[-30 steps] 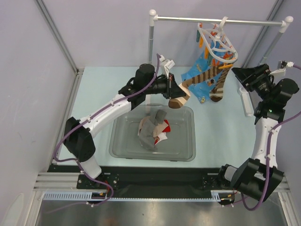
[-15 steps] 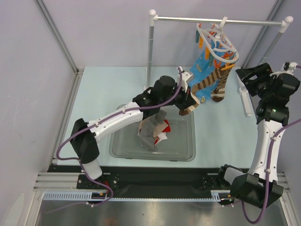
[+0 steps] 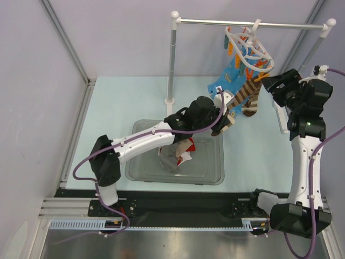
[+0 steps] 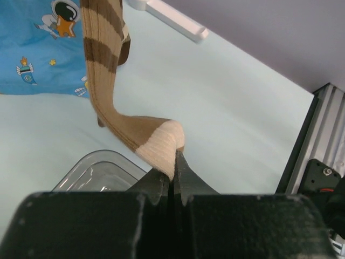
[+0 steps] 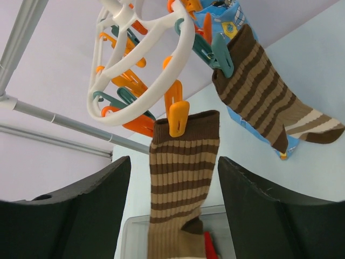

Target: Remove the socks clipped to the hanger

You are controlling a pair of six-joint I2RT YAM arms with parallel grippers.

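Tracking the last second: the left gripper point(image 4: 173, 174), clamped tight on the cream toe of the striped sock point(image 4: 108, 91), has moved slightly lower and to the right. The sock now sags in a bend instead of pulling taut. Its cuff apparently remains pinned by the orange peg point(image 5: 178, 116). The right gripper point(image 5: 173, 178) has closed in, jaws wide apart either side of that cuff and gripping nothing (a second striped sock hangs beside it). Judgement: the peg release is next, as the sock is not yet freed.
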